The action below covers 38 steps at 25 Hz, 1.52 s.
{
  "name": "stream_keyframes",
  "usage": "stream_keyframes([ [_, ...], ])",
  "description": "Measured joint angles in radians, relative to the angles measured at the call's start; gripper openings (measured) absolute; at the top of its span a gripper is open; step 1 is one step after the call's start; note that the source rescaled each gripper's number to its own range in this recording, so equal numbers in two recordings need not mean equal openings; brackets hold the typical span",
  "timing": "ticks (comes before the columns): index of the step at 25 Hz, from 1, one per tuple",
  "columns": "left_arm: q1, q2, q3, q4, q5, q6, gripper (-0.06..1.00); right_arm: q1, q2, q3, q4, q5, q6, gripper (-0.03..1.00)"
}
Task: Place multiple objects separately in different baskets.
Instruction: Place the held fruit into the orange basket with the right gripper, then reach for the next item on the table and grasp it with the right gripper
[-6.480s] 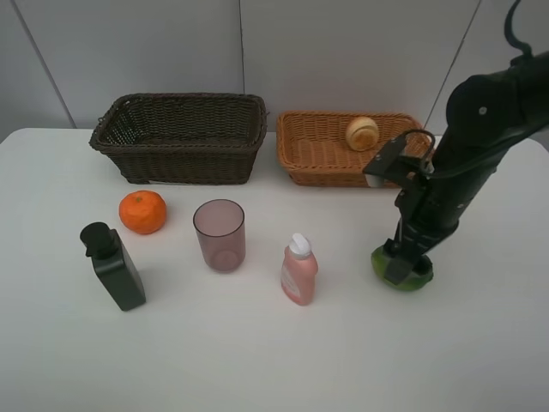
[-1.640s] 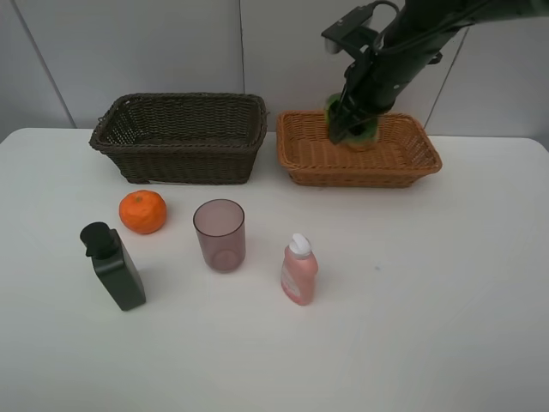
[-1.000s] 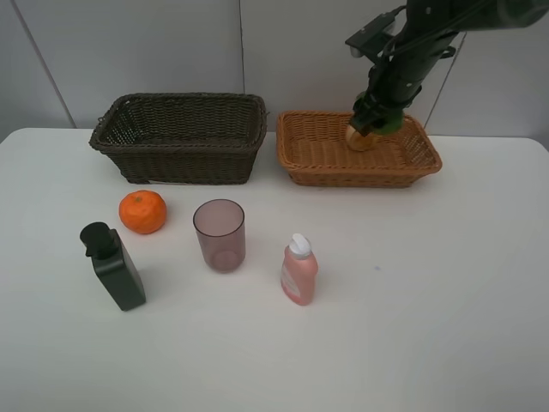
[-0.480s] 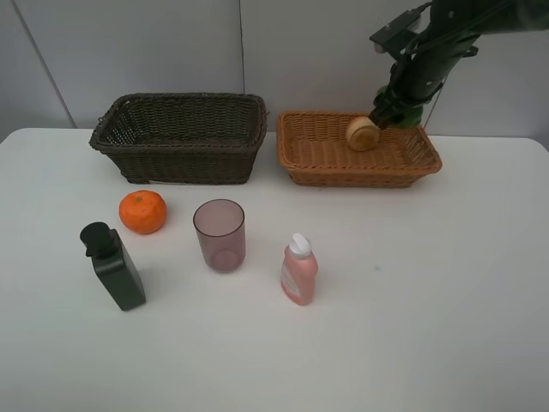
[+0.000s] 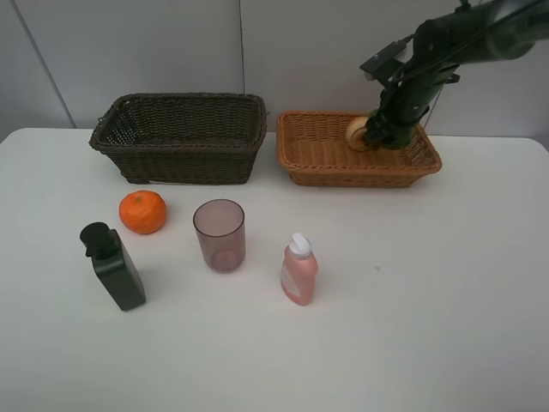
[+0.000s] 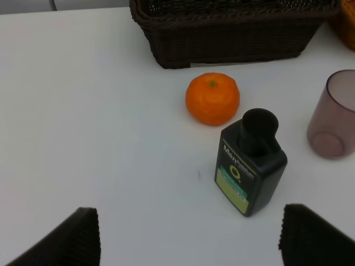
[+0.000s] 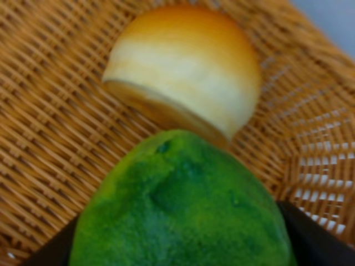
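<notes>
My right gripper (image 5: 386, 130) is shut on the green oval fruit (image 7: 183, 205) and holds it low inside the light tan basket (image 5: 326, 156), right beside the pale yellow-orange bread roll (image 5: 356, 133), which also shows in the right wrist view (image 7: 183, 66). The orange mandarin (image 5: 141, 211), black pump bottle (image 5: 113, 267), mauve cup (image 5: 220, 233) and pink white-capped bottle (image 5: 298, 270) stand on the white table. The dark brown basket (image 5: 180, 137) is empty. My left gripper (image 6: 188, 244) is open over the table near the black bottle (image 6: 250, 163) and the mandarin (image 6: 212, 98).
The two baskets stand side by side at the back of the table, close to the wall. The tan basket's weave (image 7: 55, 138) rises around the fruit. The cup (image 6: 333, 119) stands just right of the black bottle. The left arm is out of the exterior view.
My right gripper has carried the green fruit back from the right side of the table into the tan basket next to the bread roll. Nothing else has moved.
</notes>
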Motion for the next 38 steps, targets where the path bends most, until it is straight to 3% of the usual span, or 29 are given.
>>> stream_keyframes([
  [11,0.0,0.0,0.0,0.0,0.0,0.0,0.85,0.0,0.007,0.0,0.015,-0.015,0.001,0.5],
  [15,0.0,0.0,0.0,0.0,0.0,0.0,0.85,0.0,0.007,0.0,0.024,-0.031,0.044,0.79],
  [18,0.0,0.0,0.0,0.0,0.0,0.0,0.85,0.0,0.007,0.0,0.024,-0.034,0.065,0.87],
  [28,0.0,0.0,0.0,0.0,0.0,0.0,0.85,0.0,0.007,0.0,0.035,-0.014,0.075,0.9],
  [38,0.0,0.0,0.0,0.0,0.0,0.0,0.85,0.015,-0.089,0.0,0.095,0.084,0.076,0.9],
])
